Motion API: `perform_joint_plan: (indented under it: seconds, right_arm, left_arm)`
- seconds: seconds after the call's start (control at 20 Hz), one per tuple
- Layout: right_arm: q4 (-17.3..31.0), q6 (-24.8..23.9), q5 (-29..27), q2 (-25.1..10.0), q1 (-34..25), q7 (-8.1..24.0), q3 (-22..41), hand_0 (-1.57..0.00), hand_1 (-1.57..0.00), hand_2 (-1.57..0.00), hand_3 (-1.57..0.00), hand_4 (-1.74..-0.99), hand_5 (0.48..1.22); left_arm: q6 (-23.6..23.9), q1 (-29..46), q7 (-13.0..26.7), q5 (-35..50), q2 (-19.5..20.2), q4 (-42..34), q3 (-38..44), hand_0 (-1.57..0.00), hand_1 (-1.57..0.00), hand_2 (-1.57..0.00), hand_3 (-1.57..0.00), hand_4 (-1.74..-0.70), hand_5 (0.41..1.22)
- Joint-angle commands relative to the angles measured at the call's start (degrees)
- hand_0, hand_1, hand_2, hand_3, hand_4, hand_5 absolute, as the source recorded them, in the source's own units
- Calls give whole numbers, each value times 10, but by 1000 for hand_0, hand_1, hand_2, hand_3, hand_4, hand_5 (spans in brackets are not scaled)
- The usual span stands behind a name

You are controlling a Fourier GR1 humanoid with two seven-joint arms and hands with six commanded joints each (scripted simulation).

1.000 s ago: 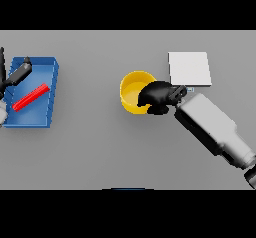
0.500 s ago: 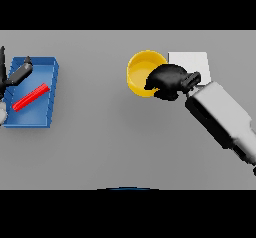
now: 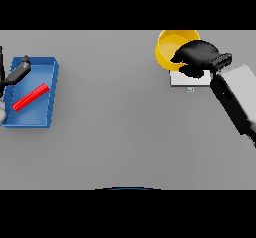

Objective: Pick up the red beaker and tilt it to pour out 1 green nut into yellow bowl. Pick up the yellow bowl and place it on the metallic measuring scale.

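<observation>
- Desk centre and front: open grey surface, wide lane between the two sides.
- Left edge: blue tray with red beaker lying inside; left robot hand sits over its far corner, blocking that end.
- Far right: right robot hand curled on the yellow bowl rim, both over the metallic scale, which is mostly covered.
- Right forearm cuts diagonally across the right side.
</observation>
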Motion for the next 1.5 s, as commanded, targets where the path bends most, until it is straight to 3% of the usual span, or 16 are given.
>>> perform_joint_plan:
  seconds: [0.0, 0.15, 0.5, 0.6, 0.7, 0.9, 1.0, 1.1, 1.15, 1.3, 1.45]
  right_arm:
    - [12, -6, 1, -1, 1, 0, -3, -1571, -1571, -1508, -1186, -1741, 1221]
    - [70, -38, 10, 3, -2, -5, -13, -1571, -1571, -1506, -1176, -1741, 1221]
    - [201, -96, 27, 13, -22, -40, -27, -1571, -1571, -1396, -1362, -1741, 1221]
    - [216, -102, 27, 19, -23, -41, -29, -1571, -1571, -1396, -1346, -1741, 1221]
    - [237, -113, 24, 26, -23, -65, -33, -1571, -1571, -1362, -1338, -1741, 1221]
    - [248, -119, 21, 30, -21, -77, -37, -1501, -1571, -1330, -1463, -1741, 1221]
    - [252, -119, 23, 35, -21, -66, -36, -1448, -1501, -1382, -1390, -1734, 1221]
    - [255, -117, 21, 40, -23, -64, -39, -1492, -1484, -1450, -1097, -1737, 1221]
    - [251, -115, 21, 38, -19, -67, -40, -1439, -1337, -1286, -990, -1688, 1221]
    - [250, -100, 28, 39, -29, -55, -34, -792, -705, -782, -723, -1609, 1029]
    - [252, -96, 41, 36, -32, -65, -20, -405, -360, -464, -552, -1567, 929]
  left_arm:
    - [-4, 0, -2, 3, 3, -3, 2, 1, 1, 1, 1, -737, 699]
    - [-3, 2, 5, -1, 2, -6, -2, 1, 1, 1, 1, -728, 691]
    - [-1, 8, 1, -2, 7, -6, 1, 1, 1, 1, 1, -722, 681]
    - [0, 3, -4, -4, 4, 2, 2, 1, 1, 1, 1, -722, 678]
    - [1, 7, -7, 0, 3, 0, 3, 1, 1, 1, 1, -728, 675]
    - [-1, -1, 1, -4, 2, -1, 1, 1, 1, 1, 1, -723, 669]
    - [-1, -4, 2, -7, 0, 3, -1, 1, 1, 1, 1, -724, 667]
    - [-3, -3, 1, -8, 1, 5, -3, 1, 1, 1, 1, -724, 671]
    - [-4, -3, 1, -9, -3, 5, -6, 1, 1, 1, 1, -722, 671]
    - [-6, -4, 4, -7, -1, 1, -5, 1, 1, 1, 1, -719, 667]
    - [0, -2, 6, -7, -5, -1, -5, 1, 1, 1, 1, -721, 663]
